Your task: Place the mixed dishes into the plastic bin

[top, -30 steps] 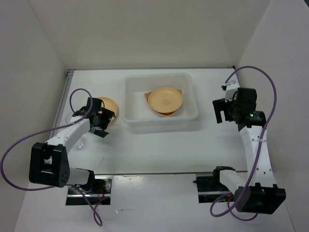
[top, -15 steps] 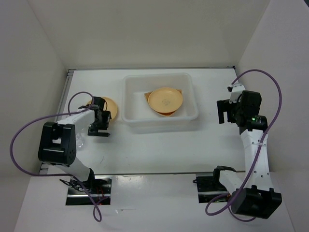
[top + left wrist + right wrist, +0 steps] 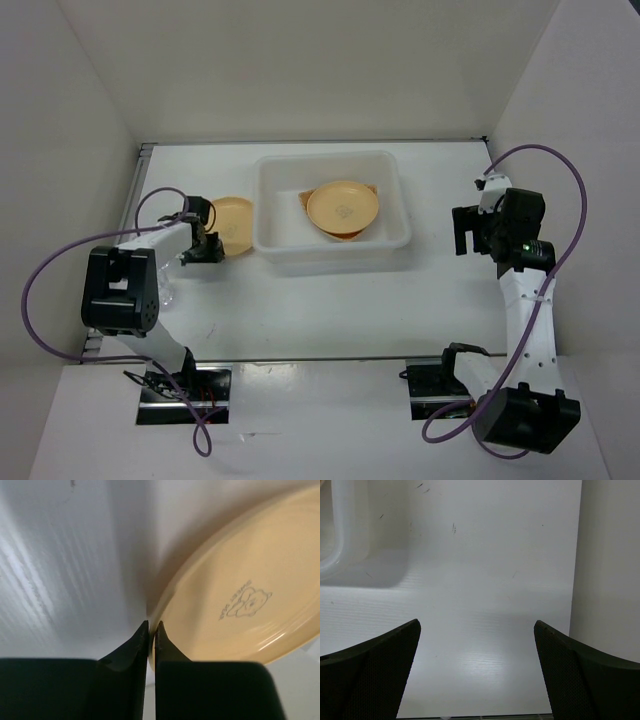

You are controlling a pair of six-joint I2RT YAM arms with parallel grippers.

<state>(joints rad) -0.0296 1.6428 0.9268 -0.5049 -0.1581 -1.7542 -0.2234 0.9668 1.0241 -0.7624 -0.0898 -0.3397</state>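
Left gripper (image 3: 152,628): fingers pinched onto the rim of the pale-orange plate (image 3: 235,605); only the wrist view shows this. The top view places that plate on the table (image 3: 330,310), just left of the plastic bin (image 3: 330,160). The left arm lies low, forearm angled toward the bin. Right gripper (image 3: 477,630): fingers wide apart, holding nothing.
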